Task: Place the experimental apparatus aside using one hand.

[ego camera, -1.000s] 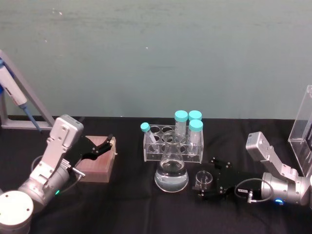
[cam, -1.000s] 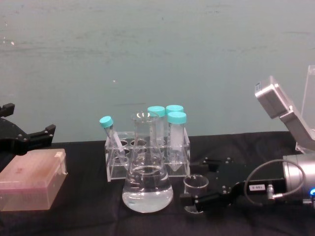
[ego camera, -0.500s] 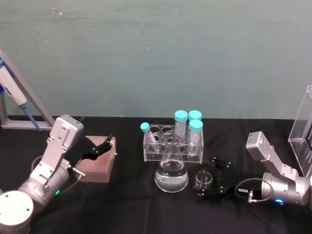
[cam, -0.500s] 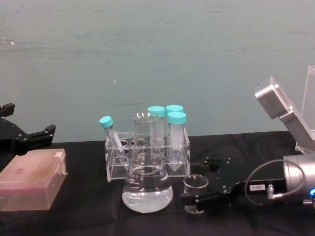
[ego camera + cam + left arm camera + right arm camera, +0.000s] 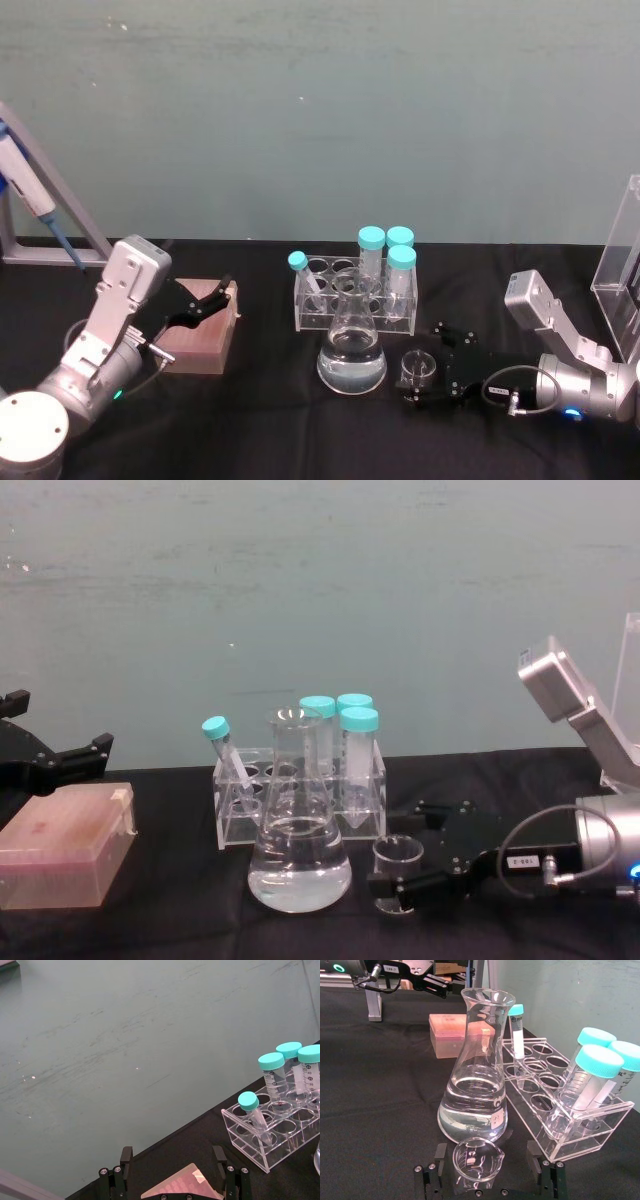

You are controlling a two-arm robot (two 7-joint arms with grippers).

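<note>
Glass beaker (image 5: 474, 1162), between right gripper's (image 5: 486, 1150) fingers (image 5: 533, 1154)

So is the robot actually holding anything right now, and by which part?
Nothing is held. The right end effector sits open around the small beaker, fingers clear of its glass; the left end effector hangs open above the pink box.
</note>
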